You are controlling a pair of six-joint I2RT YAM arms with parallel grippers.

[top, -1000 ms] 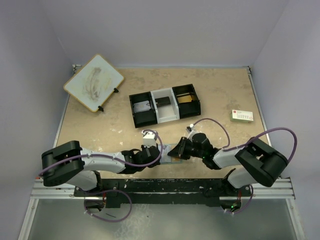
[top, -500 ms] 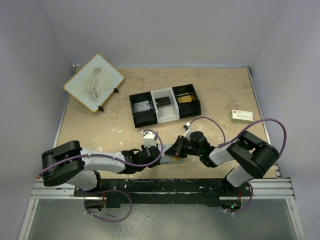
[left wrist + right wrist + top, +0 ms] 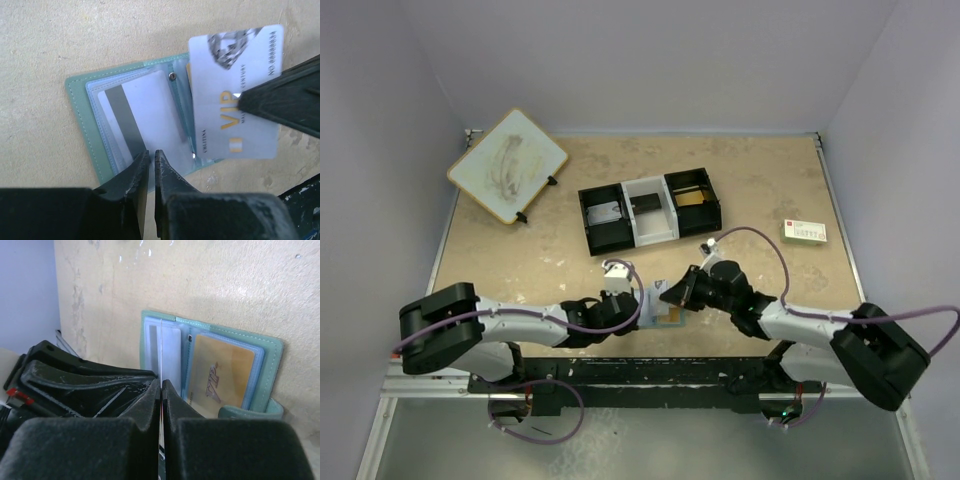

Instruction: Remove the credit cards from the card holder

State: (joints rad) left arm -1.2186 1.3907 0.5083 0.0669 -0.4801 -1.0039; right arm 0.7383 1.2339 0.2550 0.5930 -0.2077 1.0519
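Fingers [image 3: 135, 405] of the right gripper [image 3: 161, 385] are pinched tight on a pale bluish-grey plastic card [image 3: 235, 100] with gold VIP letters. The card hangs tilted just over the small grey-green folding card holder [image 3: 125, 115], its long side running about front to back, along the fold. The holder lies open at the near middle of the tan table [image 3: 520, 250]. An orange-gold card [image 3: 220, 375] shows in one pocket. The left gripper [image 3: 151, 157] is almost closed, with its tips on the holder's edge.

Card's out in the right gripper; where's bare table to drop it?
Bare table lies between the tray and white box, and left of the tray, nearer than the board. The near edge is crowded: left gripper and right gripper meet over the card holder.
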